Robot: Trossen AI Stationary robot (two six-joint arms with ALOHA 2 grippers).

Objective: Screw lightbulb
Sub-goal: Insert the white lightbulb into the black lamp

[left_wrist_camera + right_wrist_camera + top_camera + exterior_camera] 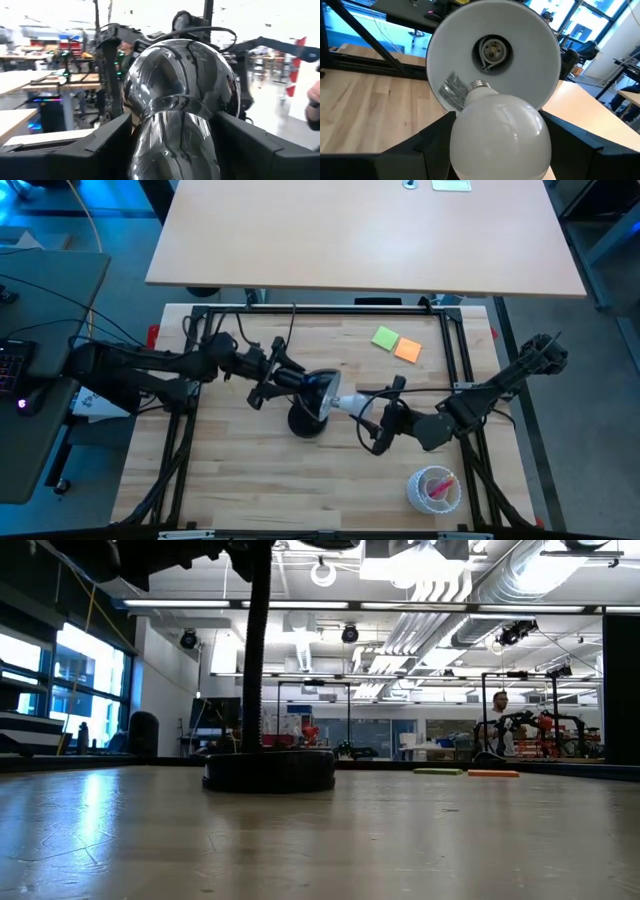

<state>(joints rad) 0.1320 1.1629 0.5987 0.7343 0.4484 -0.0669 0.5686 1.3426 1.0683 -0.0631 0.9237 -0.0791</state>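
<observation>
A black desk lamp stands on its round base [305, 423] mid-table, its stem [258, 650] rising out of the low view. My left gripper [298, 380] is shut on the glossy black lamp head [180, 95]. My right gripper [370, 413] is shut on the white lightbulb [350, 402]. The bulb's silvery screw base [479, 86] points into the white inside of the lamp shade [530, 65]. It stands apart from the socket [492, 50] and off to one side of it. My left gripper pinches the lamp head between its two fingers [100, 145], on the narrowing rear part [175, 145] behind the dome. The fingers come nearly level from the table's left. The lamp stays upright on its base. My right gripper pinches the bulb's round globe [497, 135] between its two fingers [427, 145]. The fingers come about level from the table's right. The bulb lies along the fingers, screw end leading toward the lamp shade, lifted clear of the table.
A clear cup with pink contents [435, 488] stands near the front right. A green [385, 337] and an orange sticky note [407, 349] lie at the back right. A black frame [330, 310] runs around the wooden table. A person [500, 705] shows far off in the room.
</observation>
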